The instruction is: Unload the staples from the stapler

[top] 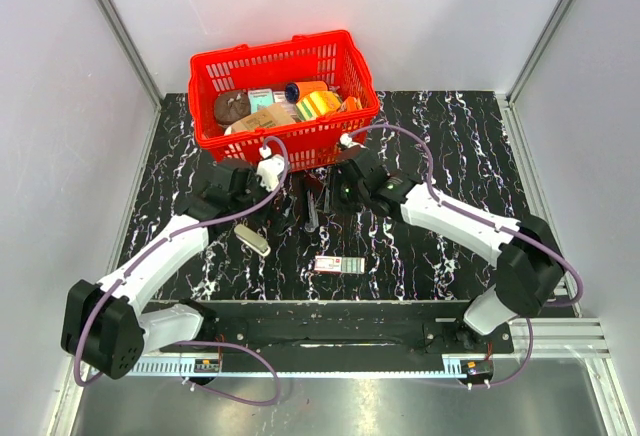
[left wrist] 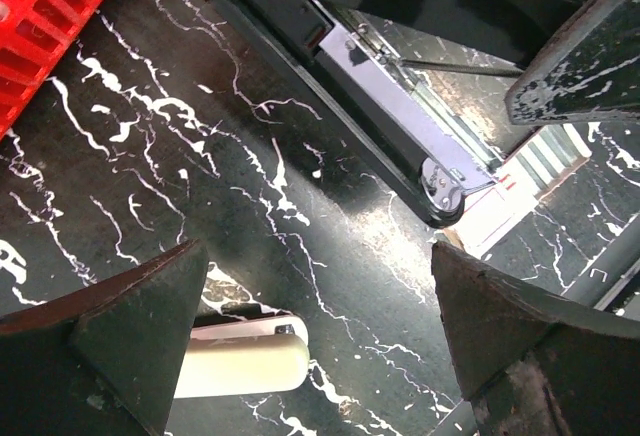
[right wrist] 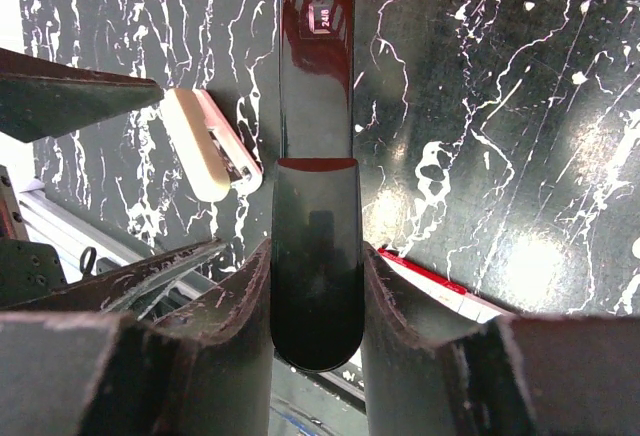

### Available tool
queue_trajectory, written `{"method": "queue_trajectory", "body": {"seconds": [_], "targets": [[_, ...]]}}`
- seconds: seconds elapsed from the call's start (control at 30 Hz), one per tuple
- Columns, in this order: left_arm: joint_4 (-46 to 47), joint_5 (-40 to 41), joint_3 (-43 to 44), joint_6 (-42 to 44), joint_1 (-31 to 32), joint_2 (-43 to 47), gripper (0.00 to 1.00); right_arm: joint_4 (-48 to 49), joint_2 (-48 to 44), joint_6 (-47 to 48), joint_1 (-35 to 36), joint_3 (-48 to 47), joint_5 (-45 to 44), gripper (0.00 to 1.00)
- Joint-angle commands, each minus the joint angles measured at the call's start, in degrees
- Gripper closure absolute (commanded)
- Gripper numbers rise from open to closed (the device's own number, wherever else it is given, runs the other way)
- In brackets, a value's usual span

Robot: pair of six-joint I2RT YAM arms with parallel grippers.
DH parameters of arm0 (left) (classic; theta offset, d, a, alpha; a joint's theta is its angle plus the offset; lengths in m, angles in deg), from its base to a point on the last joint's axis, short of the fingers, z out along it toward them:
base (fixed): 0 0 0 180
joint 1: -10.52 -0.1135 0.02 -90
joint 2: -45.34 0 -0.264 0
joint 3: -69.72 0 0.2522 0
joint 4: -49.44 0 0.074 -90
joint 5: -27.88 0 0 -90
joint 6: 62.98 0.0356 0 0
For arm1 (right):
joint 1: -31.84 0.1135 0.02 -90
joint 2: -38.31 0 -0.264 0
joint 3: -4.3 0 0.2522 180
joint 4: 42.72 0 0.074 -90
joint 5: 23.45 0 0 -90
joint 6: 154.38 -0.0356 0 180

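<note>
The black stapler (top: 311, 202) is held up in the air, hinged open, in front of the basket. Its base and silver magazine (left wrist: 400, 121) stretch across the top of the left wrist view. I cannot make out staples in the channel. My right gripper (right wrist: 316, 296) is shut on the stapler's glossy black top cover (right wrist: 315, 156), one finger on each side, holding it raised off the base. My left gripper (left wrist: 320, 341) is open just left of the stapler, well above the table, nothing between its fingers (left wrist: 120, 341). The two grippers (top: 262, 174) (top: 342, 188) flank the stapler.
A red basket (top: 285, 86) full of items stands right behind the stapler, its corner (left wrist: 45, 16) close to my left gripper. A cream oblong object (top: 252, 239) (left wrist: 245, 361) lies near my left finger. A small red-and-white staple box (top: 338, 264) (right wrist: 440, 294) sits nearer the front.
</note>
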Motion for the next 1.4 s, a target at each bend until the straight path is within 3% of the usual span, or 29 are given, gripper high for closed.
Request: {"method": "queue_trajectory", "body": {"seconds": [0.0,0.37,0.9,1.17,1.37], "targets": [[4.3,-5.6,-0.2,0.7,0.3,1.2,0.01,5.8,-4.6,-1.4,0.5,-2.0,1.0,1.0],[3.4,-16.9,-0.3,0.4,0.4,-2.3,0.01,8.9,-7.2,-3.2,0.5,-0.2,0.8,1.0],[5.2,-23.7,1.2,-0.8,0.4,-5.5,0.04,13.2,-11.4,-7.1,1.4,4.0,2.2,1.0],[5.2,-24.0,1.0,-0.6,0.3,-5.5,0.26,14.3,-12.2,-8.1,1.9,5.0,2.8,1.0],[4.6,-23.4,1.4,0.0,0.3,-5.2,0.62,14.8,-12.3,-8.9,2.2,5.5,3.6,1.0]]}}
